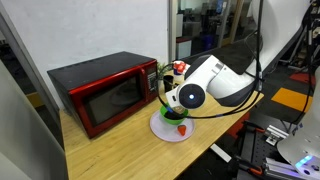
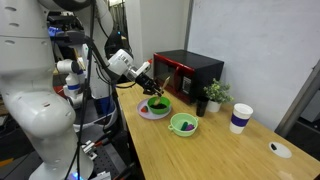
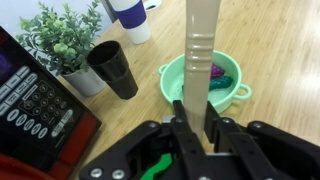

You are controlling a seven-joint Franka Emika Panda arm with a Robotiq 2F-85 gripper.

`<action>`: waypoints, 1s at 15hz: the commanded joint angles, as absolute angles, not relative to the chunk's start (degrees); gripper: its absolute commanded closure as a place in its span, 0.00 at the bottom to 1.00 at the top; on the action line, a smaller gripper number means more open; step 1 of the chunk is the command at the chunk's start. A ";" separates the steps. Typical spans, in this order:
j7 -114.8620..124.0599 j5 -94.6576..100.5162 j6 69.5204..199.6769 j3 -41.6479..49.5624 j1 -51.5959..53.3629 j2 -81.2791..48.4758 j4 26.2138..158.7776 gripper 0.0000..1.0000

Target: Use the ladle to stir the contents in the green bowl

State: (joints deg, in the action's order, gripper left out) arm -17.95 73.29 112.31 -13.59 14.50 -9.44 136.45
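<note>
right now, gripper: clenched on the ladle, handle pinched between both fingers
ladle: pale stick running out past the fingertips, head not visible
green bowl: on a pink plate before the red microwave, below the gripper
paler green bowl: just beside it, near the black cup

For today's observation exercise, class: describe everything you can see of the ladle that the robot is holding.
The ladle is a long, flat, pale tan stick, plastic or wood by its look, with a slight step where it narrows. The pincer is shut on it, one finger on either side. In the wrist view it runs straight up and out of the picture, crossing in front of the pale green bowl. Its head cannot be seen.
</note>
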 commanded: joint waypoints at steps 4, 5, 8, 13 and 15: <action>-11.76 76.06 108.90 -14.28 15.41 -14.48 134.42 0.94; -11.41 76.06 108.76 -14.29 15.37 -14.94 134.13 0.94; -11.89 74.89 110.19 -14.51 14.73 -14.15 135.05 0.78; -11.81 74.87 110.02 -14.48 14.68 -14.34 134.34 0.78; -11.81 74.87 110.00 -14.48 14.68 -14.34 134.33 0.78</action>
